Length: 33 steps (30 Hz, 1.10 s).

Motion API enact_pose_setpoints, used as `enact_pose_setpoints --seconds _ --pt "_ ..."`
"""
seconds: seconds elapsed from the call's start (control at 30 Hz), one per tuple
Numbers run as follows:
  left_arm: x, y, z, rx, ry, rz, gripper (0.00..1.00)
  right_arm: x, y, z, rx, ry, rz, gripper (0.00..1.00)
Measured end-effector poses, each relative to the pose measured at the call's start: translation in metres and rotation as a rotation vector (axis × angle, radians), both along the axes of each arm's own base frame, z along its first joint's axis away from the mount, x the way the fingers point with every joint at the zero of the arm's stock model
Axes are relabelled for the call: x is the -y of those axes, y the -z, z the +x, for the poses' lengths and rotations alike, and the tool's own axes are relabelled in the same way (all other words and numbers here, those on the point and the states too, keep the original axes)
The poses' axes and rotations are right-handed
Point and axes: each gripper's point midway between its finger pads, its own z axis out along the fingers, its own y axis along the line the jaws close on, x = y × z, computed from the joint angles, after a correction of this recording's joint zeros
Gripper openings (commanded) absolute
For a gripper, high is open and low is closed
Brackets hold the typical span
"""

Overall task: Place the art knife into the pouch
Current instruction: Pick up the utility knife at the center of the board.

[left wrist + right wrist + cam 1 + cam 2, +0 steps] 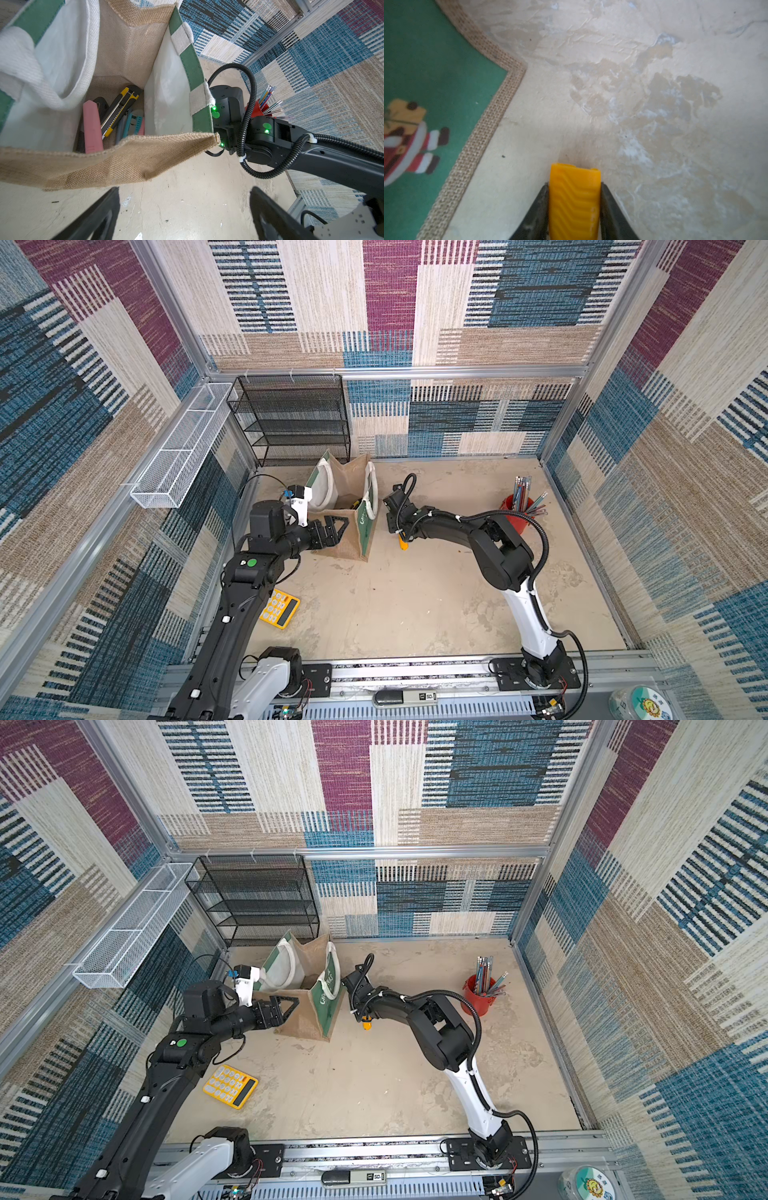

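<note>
Right jaws were pinched on art knife (574,199), long axis run straight out between them; knife was held low beside pouch (351,545), mouth higher up. Left jaws were spread.

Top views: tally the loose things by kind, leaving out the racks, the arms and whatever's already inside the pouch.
pouch: 1
art knife: 1
pen cup: 1
calculator: 1
Total: 4

Art knife (574,199), seemingly mostly out of view
</note>
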Motion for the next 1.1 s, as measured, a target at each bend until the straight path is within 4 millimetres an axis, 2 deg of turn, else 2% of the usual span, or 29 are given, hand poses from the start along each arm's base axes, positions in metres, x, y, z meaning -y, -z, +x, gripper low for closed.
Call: enact_pose_setpoints --seconds 0.3,0.47,0.73,1.1 --pt "0.000 0.000 0.000 0.000 0.000 0.000 0.98 0.005 -0.007 -0.020 -0.066 -0.034 0.009 0.28" --pt "0.000 0.000 0.000 0.000 0.000 0.000 0.98 0.006 -0.022 -0.024 -0.052 -0.040 0.033 0.27" --pt "0.000 -0.003 -0.002 0.011 0.000 -0.001 0.99 0.007 -0.036 -0.028 -0.036 -0.043 0.052 0.26" --pt "0.000 -0.002 -0.002 0.009 0.000 -0.001 0.98 0.026 -0.090 -0.033 0.051 -0.005 0.055 0.27"
